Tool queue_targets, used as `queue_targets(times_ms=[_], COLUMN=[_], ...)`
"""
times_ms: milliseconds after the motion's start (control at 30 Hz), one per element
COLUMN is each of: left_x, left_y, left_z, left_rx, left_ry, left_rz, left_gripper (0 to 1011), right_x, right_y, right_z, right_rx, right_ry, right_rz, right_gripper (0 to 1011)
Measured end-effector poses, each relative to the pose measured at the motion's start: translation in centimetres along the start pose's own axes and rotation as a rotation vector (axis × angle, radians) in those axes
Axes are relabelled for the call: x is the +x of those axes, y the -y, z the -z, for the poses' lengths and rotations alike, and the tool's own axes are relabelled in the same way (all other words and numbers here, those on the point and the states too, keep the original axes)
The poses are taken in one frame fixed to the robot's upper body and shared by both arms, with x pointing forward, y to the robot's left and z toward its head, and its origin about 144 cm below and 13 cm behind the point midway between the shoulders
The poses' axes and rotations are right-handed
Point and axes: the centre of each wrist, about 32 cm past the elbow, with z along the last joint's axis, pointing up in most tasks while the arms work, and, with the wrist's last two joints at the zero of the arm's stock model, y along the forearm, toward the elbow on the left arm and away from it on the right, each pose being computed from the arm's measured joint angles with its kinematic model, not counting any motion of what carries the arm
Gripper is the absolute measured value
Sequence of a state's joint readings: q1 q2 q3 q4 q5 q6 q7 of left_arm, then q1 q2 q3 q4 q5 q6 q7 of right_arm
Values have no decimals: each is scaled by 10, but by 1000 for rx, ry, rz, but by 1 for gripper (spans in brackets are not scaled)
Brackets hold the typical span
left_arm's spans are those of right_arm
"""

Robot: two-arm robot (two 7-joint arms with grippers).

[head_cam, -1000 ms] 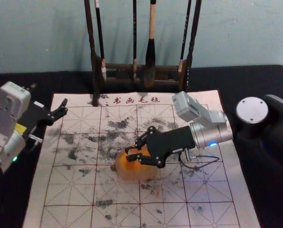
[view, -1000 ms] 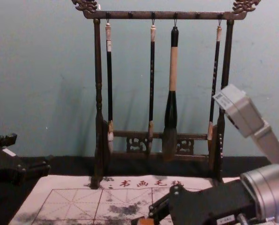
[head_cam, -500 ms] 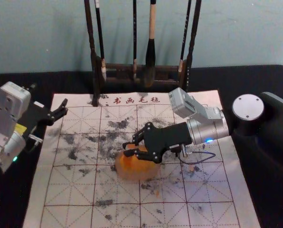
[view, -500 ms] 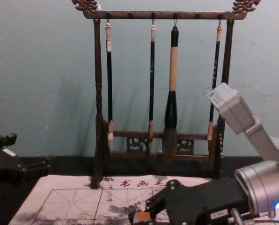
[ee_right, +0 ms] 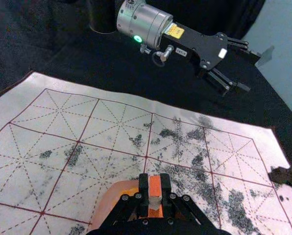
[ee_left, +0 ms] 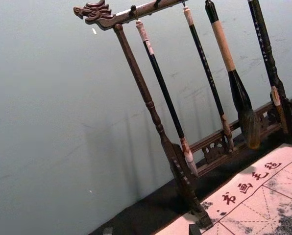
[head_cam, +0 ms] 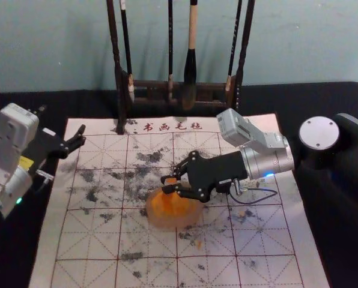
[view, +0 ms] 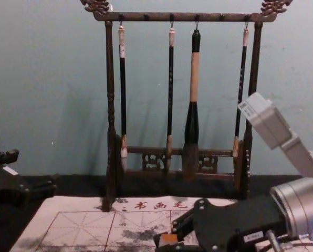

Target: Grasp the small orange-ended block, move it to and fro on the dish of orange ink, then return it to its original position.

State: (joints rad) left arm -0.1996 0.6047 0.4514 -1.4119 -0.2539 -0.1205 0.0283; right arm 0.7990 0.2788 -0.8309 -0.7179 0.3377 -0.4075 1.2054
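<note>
Item one: my right pincer (head_cam: 166, 184), reaching in from my right, its two fingers closed on the small orange-ended block (ee_right: 155, 185), which is pinched between the tips. Item two: that block, held over the far part of the dish (head_cam: 160, 221) of orange ink (head_cam: 170, 207); whether it touches the ink, I cannot tell. Item three: my left pincer (head_cam: 80, 137), parked beyond the mat's left edge, fingers spread, nothing between them. Item four: a pale gridded mat (head_cam: 269, 240), blotched with dark ink, lettered along its far edge in red, "书画毛毡", laid on a black-covered counter (head_cam: 347, 246). Item five: a dark carved wooden rack (view: 188, 17) at the back, with four brushes hanging; the thick one (view: 194, 79) has a black and tan handle, and a slim one bears a white label (view: 122, 51), too small to read. Item six: a yellow label (ee_right: 174, 31) on my left arm, print illegible.
</note>
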Motion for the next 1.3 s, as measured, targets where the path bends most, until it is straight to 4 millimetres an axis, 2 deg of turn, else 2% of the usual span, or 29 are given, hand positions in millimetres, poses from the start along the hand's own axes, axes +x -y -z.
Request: queue_targets(times_ms=[1300], left_x=[0], left_y=[0], left_z=[0], left_rx=[0], left_ry=[0], left_rz=[0], left_gripper=[1001], right_x=[-16], right_y=[24], right_z=[0], right_rx=[-21], right_ry=[-14], right_rz=[28], right_gripper=[134])
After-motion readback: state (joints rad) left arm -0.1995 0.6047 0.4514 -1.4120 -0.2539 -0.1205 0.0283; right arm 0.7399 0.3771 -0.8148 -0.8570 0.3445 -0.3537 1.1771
